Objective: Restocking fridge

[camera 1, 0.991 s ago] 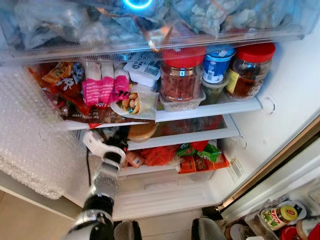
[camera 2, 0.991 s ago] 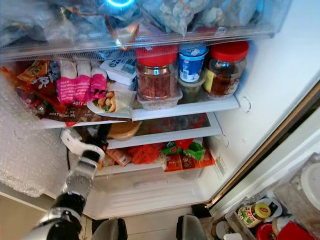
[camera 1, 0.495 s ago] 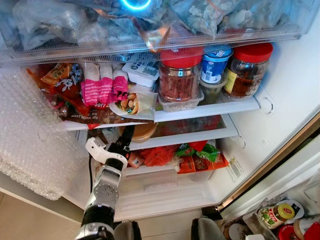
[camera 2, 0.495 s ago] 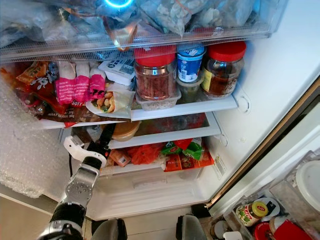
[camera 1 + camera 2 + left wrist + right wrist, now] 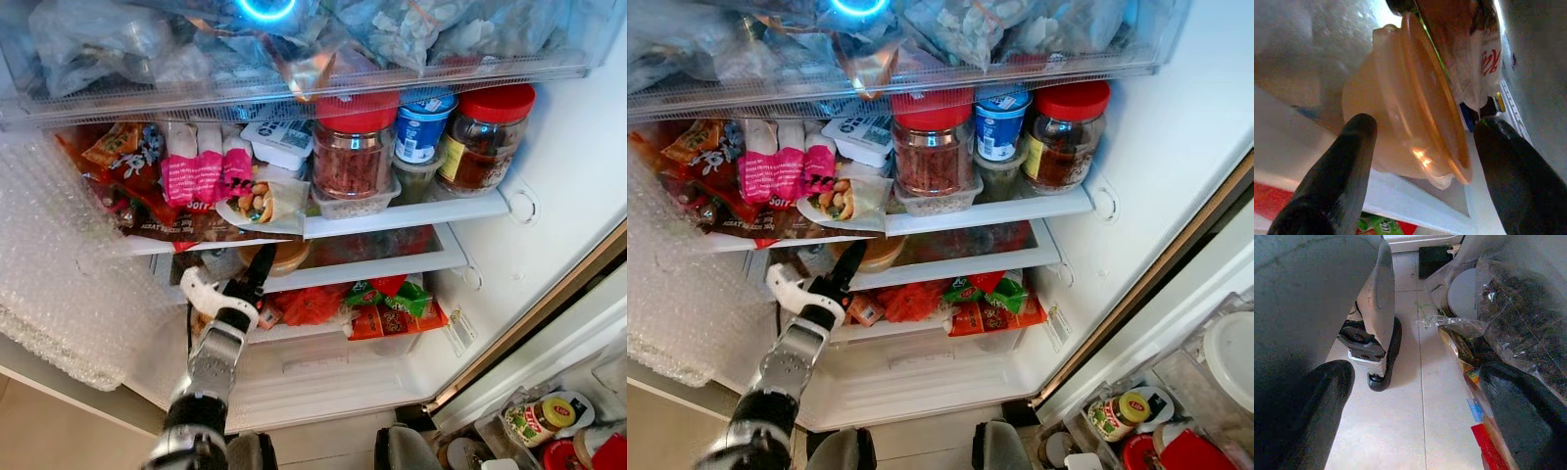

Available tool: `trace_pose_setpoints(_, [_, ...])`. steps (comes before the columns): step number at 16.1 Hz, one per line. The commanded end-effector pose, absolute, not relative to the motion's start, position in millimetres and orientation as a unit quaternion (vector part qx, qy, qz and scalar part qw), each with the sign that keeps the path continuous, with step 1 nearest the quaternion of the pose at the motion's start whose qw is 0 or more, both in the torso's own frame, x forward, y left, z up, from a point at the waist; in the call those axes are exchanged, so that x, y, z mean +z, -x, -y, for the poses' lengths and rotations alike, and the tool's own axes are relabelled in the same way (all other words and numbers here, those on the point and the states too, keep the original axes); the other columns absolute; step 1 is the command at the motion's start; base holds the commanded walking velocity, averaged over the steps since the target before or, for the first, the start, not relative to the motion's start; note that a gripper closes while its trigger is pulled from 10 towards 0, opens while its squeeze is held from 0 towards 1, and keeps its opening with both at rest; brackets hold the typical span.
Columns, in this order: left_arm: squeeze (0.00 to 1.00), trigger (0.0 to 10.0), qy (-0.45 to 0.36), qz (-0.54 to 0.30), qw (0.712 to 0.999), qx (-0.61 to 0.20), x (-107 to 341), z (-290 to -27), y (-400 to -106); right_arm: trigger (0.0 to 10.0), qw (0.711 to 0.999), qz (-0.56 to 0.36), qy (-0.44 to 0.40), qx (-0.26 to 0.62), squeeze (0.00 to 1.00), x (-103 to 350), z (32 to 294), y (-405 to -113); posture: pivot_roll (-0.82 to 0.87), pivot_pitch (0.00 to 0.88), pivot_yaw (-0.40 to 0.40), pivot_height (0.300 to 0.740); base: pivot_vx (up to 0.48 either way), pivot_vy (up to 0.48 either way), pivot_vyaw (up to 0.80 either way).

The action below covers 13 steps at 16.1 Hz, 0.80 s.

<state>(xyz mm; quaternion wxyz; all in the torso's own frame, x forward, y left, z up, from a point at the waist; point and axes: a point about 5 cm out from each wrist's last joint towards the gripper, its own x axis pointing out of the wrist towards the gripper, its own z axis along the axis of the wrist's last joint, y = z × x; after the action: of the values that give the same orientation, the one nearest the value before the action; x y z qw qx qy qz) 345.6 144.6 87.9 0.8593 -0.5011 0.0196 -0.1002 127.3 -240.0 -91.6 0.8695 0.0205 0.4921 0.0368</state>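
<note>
An orange translucent tub (image 5: pixel 284 257) with a lid sits on the fridge's middle glass shelf (image 5: pixel 392 264). My left gripper (image 5: pixel 257 276) reaches up into that shelf from below, right at the tub. In the left wrist view the tub (image 5: pixel 1405 112) lies between the two black fingers (image 5: pixel 1347 166), which stand open on either side of it. My right gripper (image 5: pixel 1415 377) hangs open beside me, looking down at the tiled floor.
The upper shelf is crowded: a red-lidded jar (image 5: pixel 353 147), a blue-lidded tub (image 5: pixel 423 122), another jar (image 5: pixel 485 137) and pink packets (image 5: pixel 196 176). Red and green packets (image 5: pixel 392 304) fill the shelf below. Bubble wrap (image 5: pixel 59 284) bulges at left. Jars (image 5: pixel 544 421) stand in the fridge door at right.
My left arm has moved to the right, and its fingers now reach further into the middle shelf around the orange tub.
</note>
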Motion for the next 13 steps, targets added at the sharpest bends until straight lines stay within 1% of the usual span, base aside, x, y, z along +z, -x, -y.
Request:
trace_pose_setpoints(1, [0.00,10.0,0.507,-0.024,0.856,-0.096,84,-145,-346,10.0,0.866,-0.497,-0.025,0.036,0.00,-93,239,-123,-0.16,0.107,0.025,0.636,0.000,0.000,0.00])
trace_pose_setpoints(7, [0.00,10.0,0.505,-0.036,0.857,-0.096,84,-143,-354,10.0,0.867,-0.497,-0.023,0.036,0.00,-93,240,-124,-0.16,0.106,0.023,0.636,0.000,0.000,0.00])
trace_pose_setpoints(11, [0.00,10.0,0.496,-0.012,0.860,-0.121,86,-150,-348,10.0,0.866,-0.498,-0.022,0.039,0.00,-93,240,-124,-0.14,0.103,0.021,0.636,0.000,0.000,0.00])
trace_pose_setpoints(13, [0.00,10.0,0.473,-0.011,0.869,-0.144,86,-150,-339,10.0,0.866,-0.498,-0.021,0.041,0.00,-93,239,-125,-0.14,0.101,0.021,0.636,0.000,0.000,0.00])
